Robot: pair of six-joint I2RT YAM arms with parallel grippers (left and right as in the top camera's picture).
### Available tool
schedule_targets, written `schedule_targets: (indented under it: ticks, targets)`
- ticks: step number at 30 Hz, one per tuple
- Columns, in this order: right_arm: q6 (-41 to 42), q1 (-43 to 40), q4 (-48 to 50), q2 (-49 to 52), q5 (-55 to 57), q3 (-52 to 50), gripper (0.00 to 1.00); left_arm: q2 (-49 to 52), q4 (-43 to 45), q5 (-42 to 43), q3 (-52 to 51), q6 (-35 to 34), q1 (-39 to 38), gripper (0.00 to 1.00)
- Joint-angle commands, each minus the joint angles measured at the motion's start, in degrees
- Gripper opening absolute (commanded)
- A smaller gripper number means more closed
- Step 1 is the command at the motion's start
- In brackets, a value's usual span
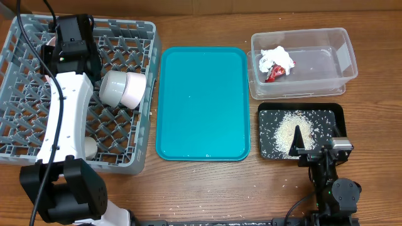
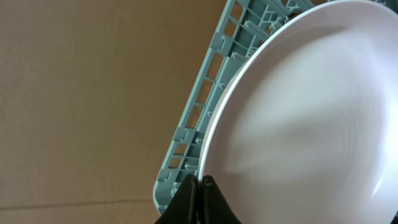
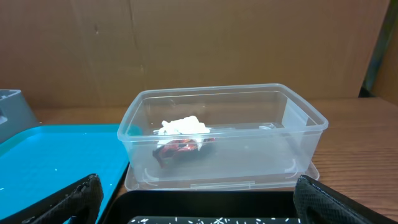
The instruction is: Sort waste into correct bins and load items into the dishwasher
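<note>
My left gripper (image 2: 200, 182) is shut on the rim of the pale pinkish-white plate (image 2: 311, 112), which it holds on edge inside the grey dish rack (image 1: 19, 94) at its far left corner. The rack's wall also shows in the left wrist view (image 2: 205, 106). My arm hides most of the plate in the overhead view. A white bowl (image 1: 119, 88) lies on its side in the rack, and a small white cup (image 1: 91, 148) sits near its front. My right gripper (image 3: 198, 185) is open and empty over the black tray (image 1: 336, 113), which holds rice (image 1: 292, 129).
The clear tub (image 1: 339, 63) at the back right holds the white tissue (image 1: 276, 58) and red wrapper (image 1: 274, 73); both also show in the right wrist view (image 3: 183, 127). The teal tray (image 1: 201, 103) lies between rack and bins. Grains lie in the black tray.
</note>
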Motion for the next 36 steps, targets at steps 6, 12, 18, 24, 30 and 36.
schedule_targets:
  ticks: [6, 12, 18, 24, 30, 36]
  targets:
    - [-0.2, 0.2, 0.4, -0.6, 0.1, -0.6, 1.00, 0.4, 0.2, 0.6, -0.3, 0.1, -0.2, 0.22]
    - [-0.2, 0.2, 0.4, -0.6, 0.1, -0.6, 1.00, -0.4, -0.9, -0.8, -0.1, -1.0, -5.0, 0.33]
    - [-0.2, 0.2, 0.4, -0.6, 0.1, -0.6, 1.00, -5.9, -8.5, 2.1, 2.8, -12.3, -12.8, 0.44]
    - [-0.2, 0.2, 0.4, -0.6, 0.1, -0.6, 1.00, -15.6, -22.0, 18.6, 9.7, -22.6, -19.5, 0.44]
    - [-0.2, 0.2, 0.4, -0.6, 0.1, -0.6, 1.00, -26.6, -30.8, 37.8, 12.0, -26.9, -21.6, 1.00]
    - [-0.2, 0.2, 0.4, -0.6, 0.1, -0.6, 1.00, -33.6, -36.2, 56.2, 12.0, -26.9, -21.6, 1.00]
